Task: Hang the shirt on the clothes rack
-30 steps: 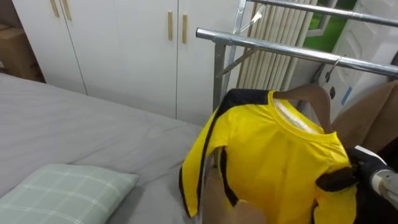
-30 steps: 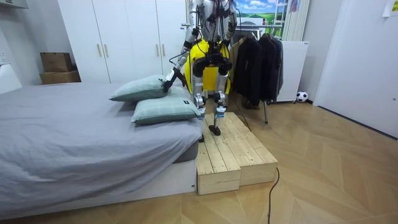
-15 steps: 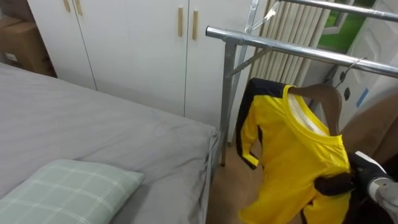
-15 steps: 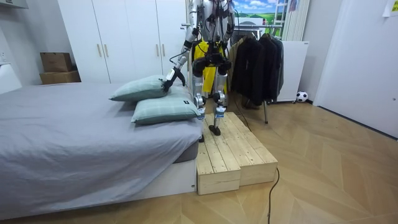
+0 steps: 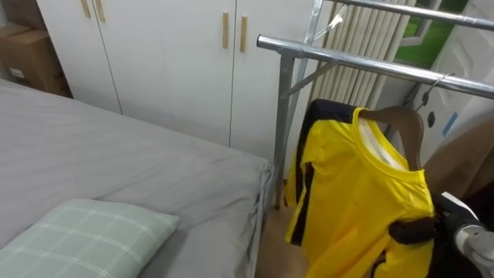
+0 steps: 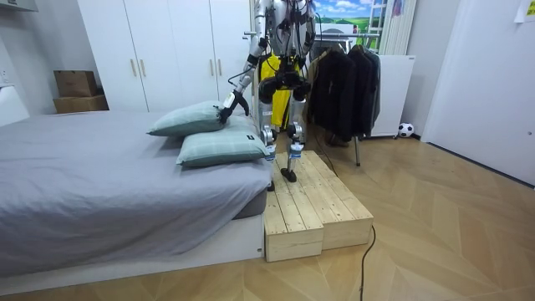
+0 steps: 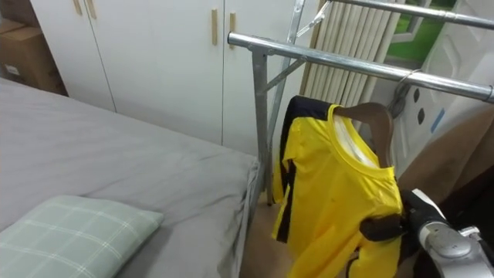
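Under rail (image 5: 370,66), yellow shirt (image 5: 363,201) hangs straighter than before; right hand (image 5: 441,222) fingers (image 5: 411,230) pinch its side.

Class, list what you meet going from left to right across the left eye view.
Checked pillow → wardrobe door handles → yellow shirt → right hand, closed on the shirt.

Yel. shirt (image 5: 363,201) shiny cloth; rail (image 5: 370,66) glossy metal.
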Controlling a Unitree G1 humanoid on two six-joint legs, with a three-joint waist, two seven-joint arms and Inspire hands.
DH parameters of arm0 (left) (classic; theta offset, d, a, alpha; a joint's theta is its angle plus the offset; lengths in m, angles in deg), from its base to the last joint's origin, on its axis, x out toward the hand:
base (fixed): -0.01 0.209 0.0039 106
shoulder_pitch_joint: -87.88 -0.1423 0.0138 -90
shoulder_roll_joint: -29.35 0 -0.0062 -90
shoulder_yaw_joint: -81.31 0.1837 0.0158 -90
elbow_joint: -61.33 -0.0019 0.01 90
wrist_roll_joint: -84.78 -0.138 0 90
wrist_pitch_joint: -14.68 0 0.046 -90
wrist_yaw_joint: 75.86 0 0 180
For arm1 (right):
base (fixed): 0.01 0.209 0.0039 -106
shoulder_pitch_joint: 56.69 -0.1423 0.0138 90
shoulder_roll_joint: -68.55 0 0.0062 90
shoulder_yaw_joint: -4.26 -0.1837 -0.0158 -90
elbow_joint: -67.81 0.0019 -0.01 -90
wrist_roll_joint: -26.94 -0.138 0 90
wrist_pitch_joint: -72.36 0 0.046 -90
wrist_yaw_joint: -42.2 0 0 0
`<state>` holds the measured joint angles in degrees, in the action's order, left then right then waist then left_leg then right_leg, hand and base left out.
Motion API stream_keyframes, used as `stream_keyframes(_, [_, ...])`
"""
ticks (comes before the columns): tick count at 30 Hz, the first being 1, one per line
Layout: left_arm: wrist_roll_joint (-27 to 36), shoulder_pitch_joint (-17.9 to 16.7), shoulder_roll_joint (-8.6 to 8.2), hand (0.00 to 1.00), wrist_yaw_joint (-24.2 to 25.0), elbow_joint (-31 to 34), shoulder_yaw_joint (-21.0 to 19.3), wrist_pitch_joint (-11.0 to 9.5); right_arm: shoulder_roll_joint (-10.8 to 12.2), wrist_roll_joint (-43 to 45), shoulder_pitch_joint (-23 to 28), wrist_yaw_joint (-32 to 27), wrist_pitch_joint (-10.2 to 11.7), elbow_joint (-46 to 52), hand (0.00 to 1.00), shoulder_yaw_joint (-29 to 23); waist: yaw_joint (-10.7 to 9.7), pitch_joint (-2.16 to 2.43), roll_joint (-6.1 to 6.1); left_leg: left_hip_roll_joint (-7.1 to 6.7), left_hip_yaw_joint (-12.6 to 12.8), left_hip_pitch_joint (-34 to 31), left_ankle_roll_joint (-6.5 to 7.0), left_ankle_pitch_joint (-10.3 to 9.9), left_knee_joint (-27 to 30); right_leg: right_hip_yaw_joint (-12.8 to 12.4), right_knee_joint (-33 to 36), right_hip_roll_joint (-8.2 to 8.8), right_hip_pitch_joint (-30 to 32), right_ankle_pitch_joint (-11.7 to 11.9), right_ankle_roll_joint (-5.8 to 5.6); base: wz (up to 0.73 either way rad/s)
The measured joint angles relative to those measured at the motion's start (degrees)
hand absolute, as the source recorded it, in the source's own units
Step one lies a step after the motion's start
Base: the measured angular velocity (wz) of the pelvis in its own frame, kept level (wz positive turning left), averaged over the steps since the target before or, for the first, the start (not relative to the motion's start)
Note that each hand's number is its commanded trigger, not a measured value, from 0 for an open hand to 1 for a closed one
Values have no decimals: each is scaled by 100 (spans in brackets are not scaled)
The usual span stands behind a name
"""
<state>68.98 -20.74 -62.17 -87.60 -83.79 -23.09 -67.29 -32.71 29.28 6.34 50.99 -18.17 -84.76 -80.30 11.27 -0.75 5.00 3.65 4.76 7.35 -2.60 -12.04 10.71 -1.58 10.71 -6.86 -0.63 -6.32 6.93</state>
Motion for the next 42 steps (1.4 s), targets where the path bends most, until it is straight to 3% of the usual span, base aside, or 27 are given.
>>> stream_keyframes(10, [-2, -1, 0, 0, 0, 0, -6, 0, 0, 0, 4, 3, 0, -2, 100, 0, -3, 5, 8, 0, -4, 7, 0, 0, 0, -6, 0, 0, -8, -2, -2, 0])
stream_keyframes(11, [-2, -1, 0, 0, -1, 0, -6, 0, 0, 0, 5, 3, 0, -2, 80, 0, -3, 6, 10, 0, -4, 7, 0, 0, 1, -6, 0, 0, -8, -2, -1, 0])
stream_keyframes(12, [-2, -1, 0, 0, -1, 0, -7, 0, 0, 0, 6, 3, 0, -2, 28, 0, -3, 7, 11, 0, -4, 7, 0, 0, 0, -6, 0, 0, -8, -2, -1, 0])
stream_keyframes(13, [-2, -1, 0, 0, -1, 0, -6, 0, 0, 0, 7, 4, 0, -2, 0, 0, -3, 7, 11, 0, -4, 7, 0, 0, 1, -6, 0, 0, -8, -1, -1, 0])
stream_keyframes(42, [64, -1, -34, 0, -36, -40, -71, 1, -2, 51, 62, 88, -12, 47, 0, -53, -8, 56, 19, -12, -7, 42, 2, 0, -5, -26, 16, -1, -25, -8, -10, 0])
